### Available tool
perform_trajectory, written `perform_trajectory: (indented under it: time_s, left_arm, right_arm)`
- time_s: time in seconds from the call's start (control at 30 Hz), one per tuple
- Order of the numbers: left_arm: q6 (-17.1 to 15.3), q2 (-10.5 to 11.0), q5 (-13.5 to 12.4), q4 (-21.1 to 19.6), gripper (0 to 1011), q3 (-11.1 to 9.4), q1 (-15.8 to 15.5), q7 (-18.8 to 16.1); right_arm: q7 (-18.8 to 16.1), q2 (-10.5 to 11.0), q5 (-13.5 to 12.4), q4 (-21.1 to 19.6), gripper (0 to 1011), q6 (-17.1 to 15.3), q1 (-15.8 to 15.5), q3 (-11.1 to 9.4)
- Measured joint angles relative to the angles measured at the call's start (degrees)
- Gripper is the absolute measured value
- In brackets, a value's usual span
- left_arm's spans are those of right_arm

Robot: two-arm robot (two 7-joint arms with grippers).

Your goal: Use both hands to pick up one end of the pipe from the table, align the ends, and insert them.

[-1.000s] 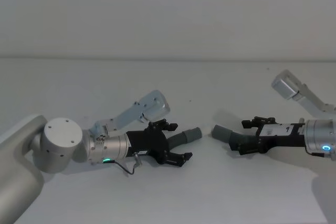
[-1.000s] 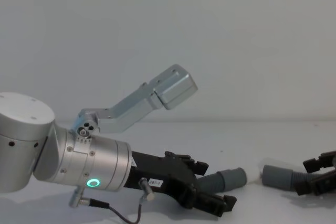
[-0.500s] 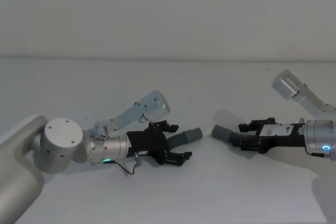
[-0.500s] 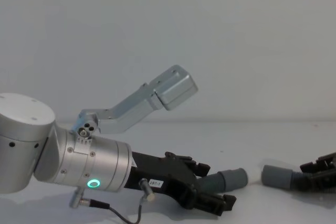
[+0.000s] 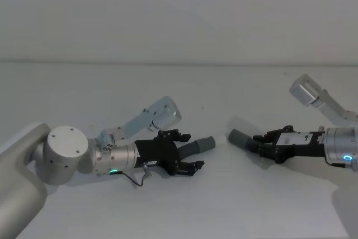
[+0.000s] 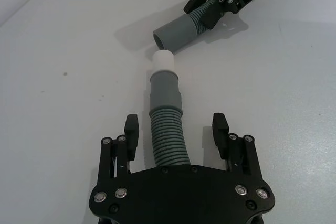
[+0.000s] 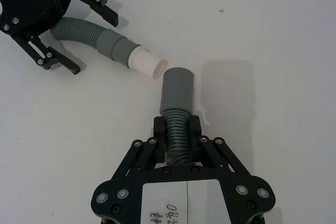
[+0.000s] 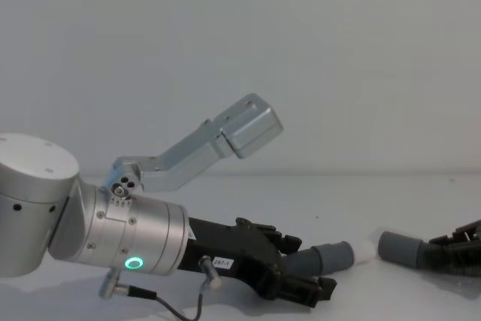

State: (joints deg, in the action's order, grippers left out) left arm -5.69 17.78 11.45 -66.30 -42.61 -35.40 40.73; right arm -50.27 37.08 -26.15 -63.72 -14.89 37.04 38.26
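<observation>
**Operator:** What have the claws got?

**Spotter:** Your right gripper [image 7: 177, 125], black and angular, is clamped on the ribbed stretch of the dark grey pipe [image 7: 177, 115], just behind its plain cuff [image 7: 177, 90]. Your left gripper [image 6: 176, 124] stands wide. Its fingers are either side of the other ribbed stretch and touch nothing.

**Operator:** How many ends?

**Spotter:** Two smooth cylindrical cuffs. One is plain grey, and you have one white-tipped cuff [image 6: 165, 90], which ends in a narrower white tip [image 6: 163, 60].

**Operator:** Which way do they point?

**Spotter:** The tipped end lies on the matte white table [image 5: 168, 211], its long axis running toward your right. The plain end points toward your left, with a shadow on the table beside it. The white tip sits just beside the plain cuff's mouth, with the two axes at an angle.
</observation>
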Motion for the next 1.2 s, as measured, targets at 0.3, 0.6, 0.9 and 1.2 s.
perform_trajectory:
  time_s: [0.3, 0.6, 0.9, 1.2]
  left_arm:
    - [0.0, 0.0, 0.0, 0.0, 797, 0.0, 0.0, -0.1]
    - [0.0, 0.0, 0.0, 0.1, 740, 0.0, 0.0, -0.1]
    - [0.0, 0.0, 0.0, 0.1, 677, 0.0, 0.0, -0.1]
    - [0.0, 0.0, 0.0, 0.1, 623, 0.0, 0.0, -0.1]
  right_arm:
    - [0.0, 0.0, 0.0, 0.0, 256, 0.0, 0.0, 0.0]
    - [0.0, 0.0, 0.0, 0.0, 256, 0.0, 0.0, 0.0]
    - [0.0, 0.0, 0.0, 0.0, 256, 0.0, 0.0, 0.0]
    - [0.0, 0.0, 0.0, 0.0, 256, 0.0, 0.0, 0.0]
